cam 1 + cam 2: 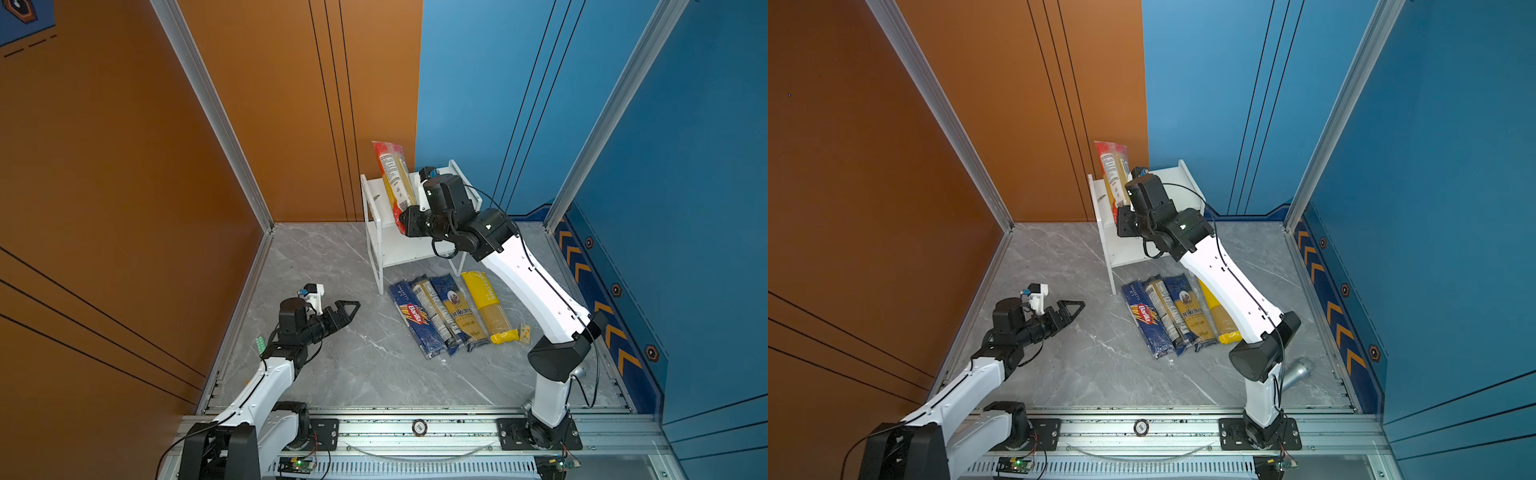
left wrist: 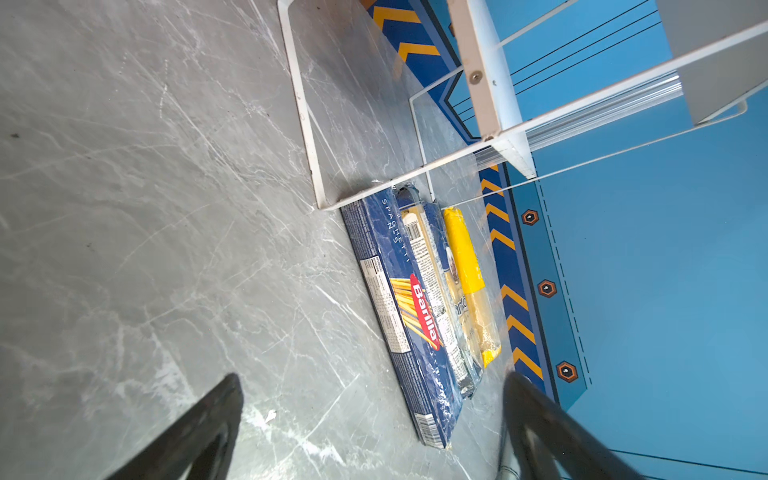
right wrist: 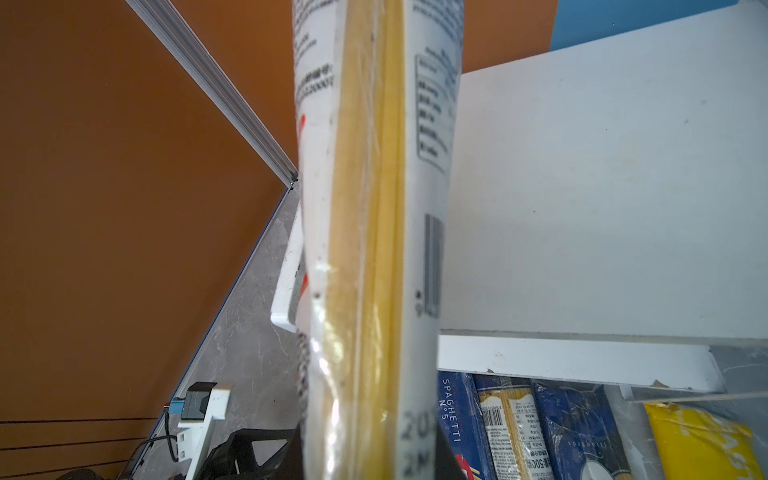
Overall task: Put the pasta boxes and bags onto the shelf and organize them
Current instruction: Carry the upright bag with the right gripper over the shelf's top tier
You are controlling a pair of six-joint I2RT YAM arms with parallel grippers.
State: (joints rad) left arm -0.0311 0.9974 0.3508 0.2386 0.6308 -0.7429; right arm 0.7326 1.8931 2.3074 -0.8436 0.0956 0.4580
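My right gripper (image 1: 401, 220) is shut on the lower end of a red-ended clear spaghetti pack (image 1: 390, 178), which stands tilted over the top board of the white shelf (image 1: 395, 247). In the right wrist view that pack (image 3: 365, 249) fills the middle, in front of the shelf board (image 3: 582, 187). On the floor in front of the shelf, side by side, lie a dark blue Barilla box (image 1: 413, 318), a clear dark-blue-labelled bag (image 1: 434, 309), a blue-yellow portrait pack (image 1: 457, 309) and a bright yellow bag (image 1: 488, 305). My left gripper (image 1: 352, 311) hovers open and empty left of them.
Orange walls close off the left and back, blue walls the right. A silver microphone-like object (image 1: 1298, 372) lies by the right arm's base. A small green piece (image 1: 261, 345) sits at the floor's left edge. A small yellowish tag (image 1: 525, 333) lies beside the yellow bag.
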